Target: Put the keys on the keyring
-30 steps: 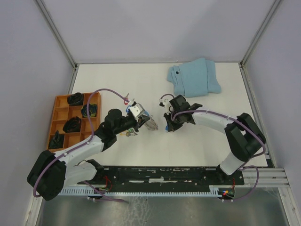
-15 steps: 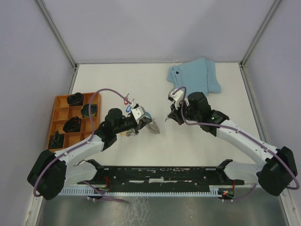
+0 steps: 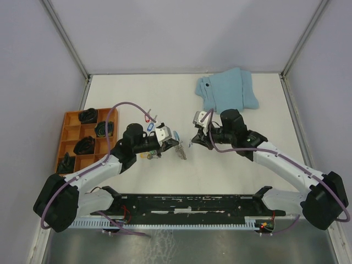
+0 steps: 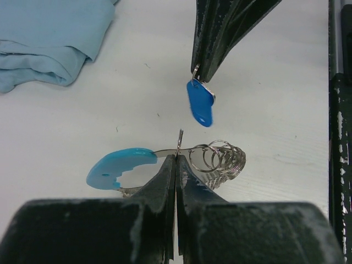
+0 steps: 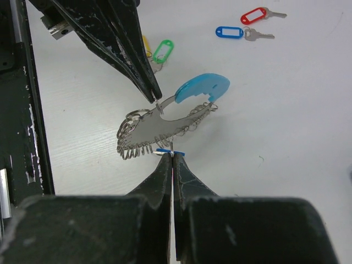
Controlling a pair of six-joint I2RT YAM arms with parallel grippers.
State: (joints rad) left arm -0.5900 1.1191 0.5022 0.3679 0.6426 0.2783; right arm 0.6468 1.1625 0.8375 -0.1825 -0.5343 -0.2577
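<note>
In the top view my left gripper (image 3: pixel 176 144) is shut on the keyring (image 3: pixel 180 150) and holds it well above the table. The left wrist view shows the left gripper (image 4: pixel 177 157) pinching the wire between the blue curved section (image 4: pixel 120 166) and a bunch of small rings (image 4: pixel 221 159). My right gripper (image 3: pixel 192 142) is shut on a blue-tagged key (image 4: pixel 201 103), just right of the keyring. In the right wrist view the right gripper (image 5: pixel 172 154) holds that key (image 5: pixel 167 150) a little short of the keyring. Loose keys lie behind it: green (image 5: pixel 163 50), yellow (image 5: pixel 146 44), blue (image 5: pixel 229 32), red (image 5: pixel 254 15).
An orange compartment tray (image 3: pixel 72 119) with black items stands at the left. A folded light-blue cloth (image 3: pixel 228 91) lies at the back right. A black rail (image 3: pixel 192 203) runs along the near edge.
The right arm has swung its elbow out to the right, and its gripper with the blue-tagged key has come up close to the keyring. The left gripper has shifted the keyring slightly.
</note>
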